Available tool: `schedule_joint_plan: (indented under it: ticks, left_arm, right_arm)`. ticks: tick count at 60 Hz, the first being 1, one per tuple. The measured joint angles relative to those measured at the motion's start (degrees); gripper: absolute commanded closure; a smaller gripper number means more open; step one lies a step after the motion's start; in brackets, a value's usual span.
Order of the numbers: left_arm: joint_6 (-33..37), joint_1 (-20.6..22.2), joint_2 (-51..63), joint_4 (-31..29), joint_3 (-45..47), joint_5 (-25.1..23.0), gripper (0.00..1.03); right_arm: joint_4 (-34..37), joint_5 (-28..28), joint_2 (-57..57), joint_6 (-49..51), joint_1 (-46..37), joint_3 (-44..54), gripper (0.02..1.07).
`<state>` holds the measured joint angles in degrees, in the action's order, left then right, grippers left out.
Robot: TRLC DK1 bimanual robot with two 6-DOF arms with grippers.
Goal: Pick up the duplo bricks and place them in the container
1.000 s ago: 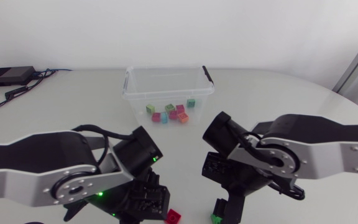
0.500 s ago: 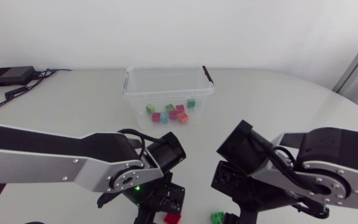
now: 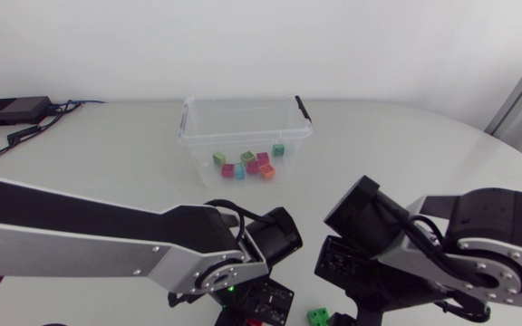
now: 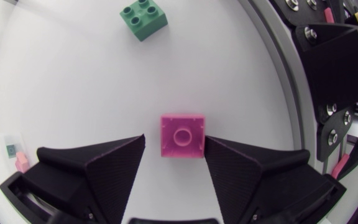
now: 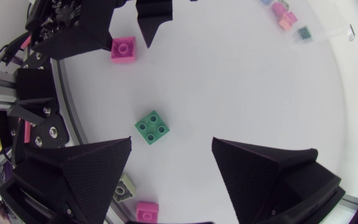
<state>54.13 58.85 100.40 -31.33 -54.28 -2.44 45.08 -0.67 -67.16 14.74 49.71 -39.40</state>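
A pink brick lies on the table between the fingers of my left gripper. One finger is at its side and a small gap shows at the other, so the gripper is open. A green brick lies ahead of it. My right gripper is open over the same green brick, which sits just ahead of its fingertips. From above, both grippers are at the table's front edge, with the green brick between them. The clear container at the back holds several bricks.
A black box with cables sits at the back left. My two arms are close together: the right arm's black wrist stands right beside the left gripper. A pink brick and a pale brick lie under the right wrist.
My left arm has reached further right along the front edge and now covers the pink brick, and its fingers have drawn in around it. My right arm has shifted slightly right.
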Motion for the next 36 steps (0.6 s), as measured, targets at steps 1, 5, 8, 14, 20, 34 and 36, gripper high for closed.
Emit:
schedule_joint_plan:
  ticks: [1,5,8,14,20,34,36]
  left_arm:
    - [0.0,0.1,0.1,0.0,-0.1,0.0,0.49]
    - [0.0,0.1,0.5,0.0,-0.4,0.0,0.56]
    - [0.0,0.1,0.6,0.0,-0.4,0.0,0.74]
    - [0.0,0.2,0.6,0.0,-0.4,0.0,0.99]
    - [0.0,0.1,0.0,1.4,0.1,0.0,1.00]
    - [-0.1,-4.7,-10.3,1.7,5.2,-0.1,1.00]
    - [-0.1,-5.9,-12.4,1.7,5.5,-0.2,1.00]
  right_arm:
    - [0.0,0.0,0.1,0.0,0.0,0.1,0.13]
    - [0.0,0.1,0.4,0.0,0.0,0.4,0.13]
    - [-0.2,0.5,0.4,0.0,0.0,0.9,0.13]
    - [-0.6,1.6,0.4,0.3,-0.9,2.3,0.13]
    - [-2.6,2.3,0.3,2.1,-1.2,3.4,0.12]
    - [-6.2,1.2,-3.0,11.6,-1.1,4.1,0.07]
    - [-6.7,0.8,-3.8,12.7,-1.1,4.1,0.07]
